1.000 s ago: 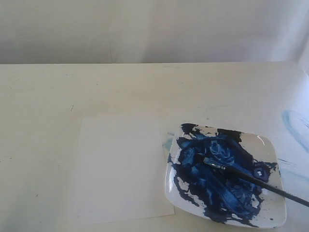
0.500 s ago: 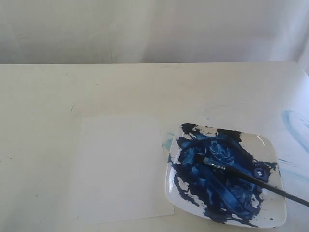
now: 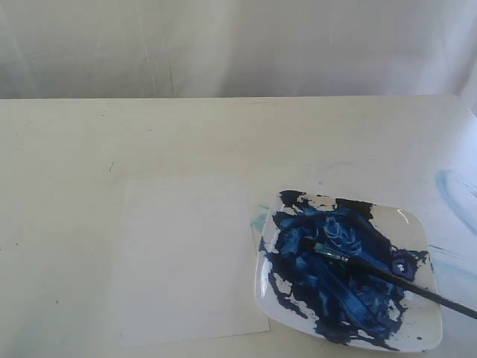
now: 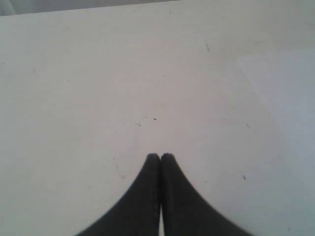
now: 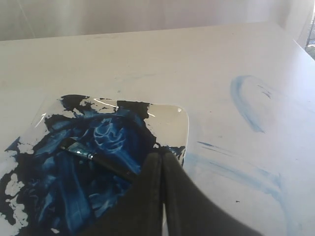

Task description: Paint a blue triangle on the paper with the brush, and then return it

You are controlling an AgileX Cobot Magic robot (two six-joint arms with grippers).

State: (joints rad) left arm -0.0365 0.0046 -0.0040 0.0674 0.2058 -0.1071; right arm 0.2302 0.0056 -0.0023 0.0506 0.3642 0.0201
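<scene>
Though a second has passed, nothing in the exterior view has shifted: brush, plate and paper lie just where they lay in both earlier frames, and neither arm has come into that view.

Seen from its own wrist, the right claw [image 5: 162,153] has its two halves pressed together with nothing between the tips. Those tips show against the plate's [image 5: 170,118] rim; how high they stand above it cannot be told. The brush [image 5: 98,158] runs toward the claw and disappears behind one black half, so whether the two touch cannot be told.

In the exterior view the brush [image 3: 373,270] lies low across the plate [image 3: 408,224]. Its long axis is a diagonal: bristles in the dark blue paint [image 3: 328,283] near the plate's middle, pointing toward the worktop's far left, and handle running out over the plate's rim toward the near right corner and past the picture's edge.

The plate sits by the worktop's [image 3: 223,134] near edge, toward its right end. The paper [image 3: 190,257] lies just beside it toward the left, by the same edge, its face plain. A pale blue smear [image 3: 455,194] marks the worktop by the right edge.

The left claw [image 4: 160,156] is likewise closed and empty above bare worktop, with a corner of the paper [image 4: 285,98] off to one side.
</scene>
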